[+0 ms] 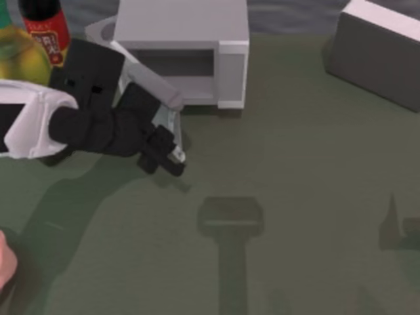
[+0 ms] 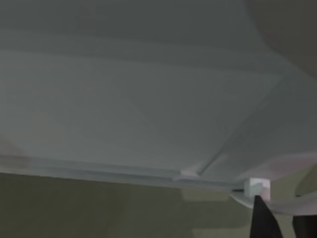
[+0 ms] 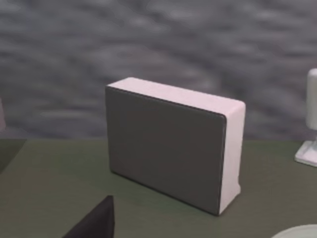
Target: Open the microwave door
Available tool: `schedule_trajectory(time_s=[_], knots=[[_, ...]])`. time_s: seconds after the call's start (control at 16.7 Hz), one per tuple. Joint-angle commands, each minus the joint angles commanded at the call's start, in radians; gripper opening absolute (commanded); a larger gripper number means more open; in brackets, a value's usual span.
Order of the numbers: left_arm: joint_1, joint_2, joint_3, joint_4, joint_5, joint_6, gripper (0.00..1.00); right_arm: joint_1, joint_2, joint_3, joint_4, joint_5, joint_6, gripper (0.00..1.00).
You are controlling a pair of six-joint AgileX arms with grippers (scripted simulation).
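Note:
The light-grey microwave [image 1: 180, 26] stands at the back of the table, left of centre. Its cavity shows, dark and bare. The microwave door [image 1: 157, 82] is swung out toward the front left, its free edge pointing at the table's middle. My left gripper [image 1: 165, 156] sits at that free edge, shut on the door's handle strip. In the left wrist view the door's window [image 2: 138, 114] fills most of the picture, with dark fingertips [image 2: 262, 220] just under the handle's white end [image 2: 257, 187]. My right arm is out of the top view; its wrist view shows only one dark tip [image 3: 99, 220].
A grey-and-white box [image 1: 380, 52] stands at the back right, also in the right wrist view [image 3: 168, 148]. A red-labelled bottle [image 1: 42, 26] and a yellow-green one [image 1: 20, 56] stand behind my left arm. A white object [image 3: 309, 124] stands beside the box.

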Motion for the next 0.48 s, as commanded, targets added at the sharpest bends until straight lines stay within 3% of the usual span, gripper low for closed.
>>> schedule_trajectory(time_s=[0.48], knots=[[0.007,-0.001,-0.004,-0.005,0.008,0.012,0.0,0.0,0.0,0.0,0.0,0.0,0.0,1.0]])
